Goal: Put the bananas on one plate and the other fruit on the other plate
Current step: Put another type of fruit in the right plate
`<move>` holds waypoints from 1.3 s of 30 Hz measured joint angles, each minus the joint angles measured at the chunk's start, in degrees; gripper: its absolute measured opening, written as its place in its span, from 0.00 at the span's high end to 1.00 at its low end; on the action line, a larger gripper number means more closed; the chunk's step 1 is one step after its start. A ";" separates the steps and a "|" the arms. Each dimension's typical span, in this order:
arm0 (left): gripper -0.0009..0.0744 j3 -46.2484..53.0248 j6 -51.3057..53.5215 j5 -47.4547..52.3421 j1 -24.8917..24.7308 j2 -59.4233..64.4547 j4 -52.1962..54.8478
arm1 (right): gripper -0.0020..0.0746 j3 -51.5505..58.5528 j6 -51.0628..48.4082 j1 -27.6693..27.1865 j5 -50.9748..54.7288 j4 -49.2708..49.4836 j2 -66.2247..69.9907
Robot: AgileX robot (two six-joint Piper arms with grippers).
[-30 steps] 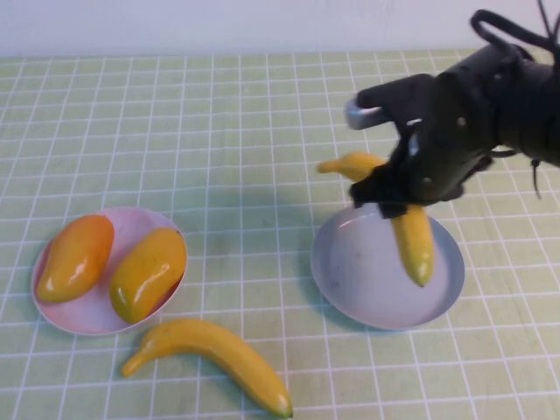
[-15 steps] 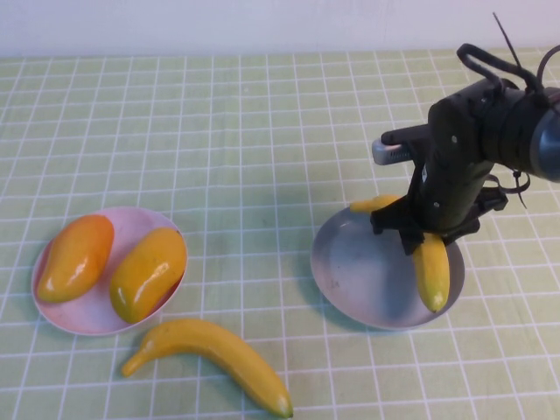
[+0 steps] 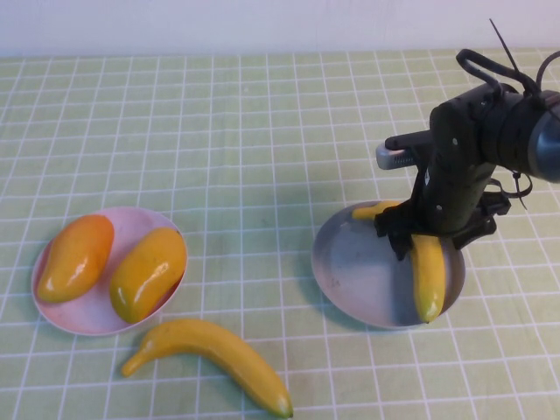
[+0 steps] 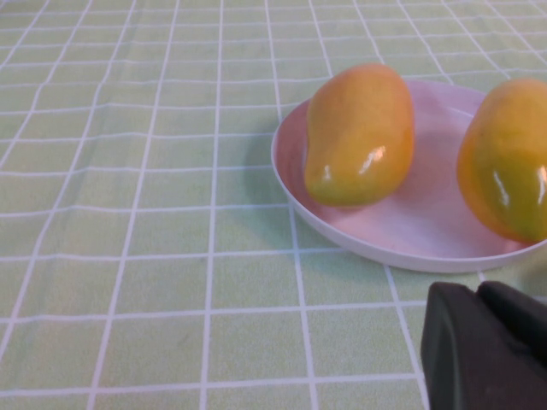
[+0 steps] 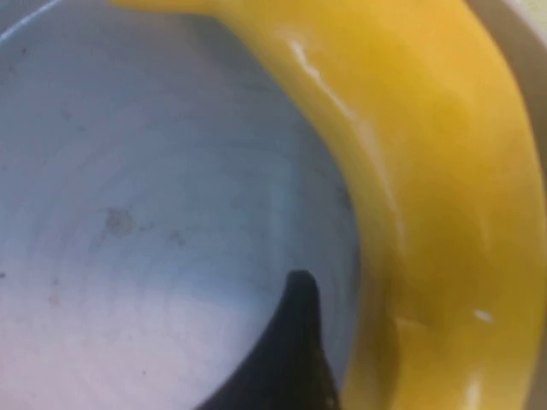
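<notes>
One banana lies along the right side of the grey-blue plate. My right gripper is low over it and open, straddling it. In the right wrist view one dark finger stands just off the banana, and the other finger is hidden behind it. The second banana lies on the cloth in front of the pink plate. That plate holds two mango-like fruits. My left gripper is shut, near the pink plate; it is out of the high view.
A green cloth with a white grid covers the whole table. A white wall runs along the far edge.
My right gripper came down and to the right with the banana until it lay on the grey-blue plate. Its jaws then widened off the fruit. The left arm did not move.
</notes>
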 joint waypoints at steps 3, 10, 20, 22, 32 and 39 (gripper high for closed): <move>0.99 0.00 0.00 0.00 0.00 0.00 0.00 | 0.16 0.09 0.00 0.00 0.26 0.00 -1.88; 0.99 0.00 0.00 0.00 0.00 0.00 0.00 | 0.27 0.09 -14.43 3.01 0.41 5.92 -9.25; 0.99 0.00 0.00 0.00 0.00 0.00 0.00 | 0.43 0.09 -51.14 13.65 -4.14 34.07 -9.68; 0.99 0.00 0.00 0.00 0.00 0.00 0.00 | 0.43 0.09 -53.82 15.75 -4.47 34.69 -8.67; 0.99 0.00 0.00 0.00 0.00 0.00 0.00 | 0.43 0.09 -58.02 25.05 -8.06 28.92 -4.09; 0.99 0.00 0.00 0.00 0.00 0.00 0.00 | 0.43 0.09 -57.79 26.09 -12.55 26.38 -2.44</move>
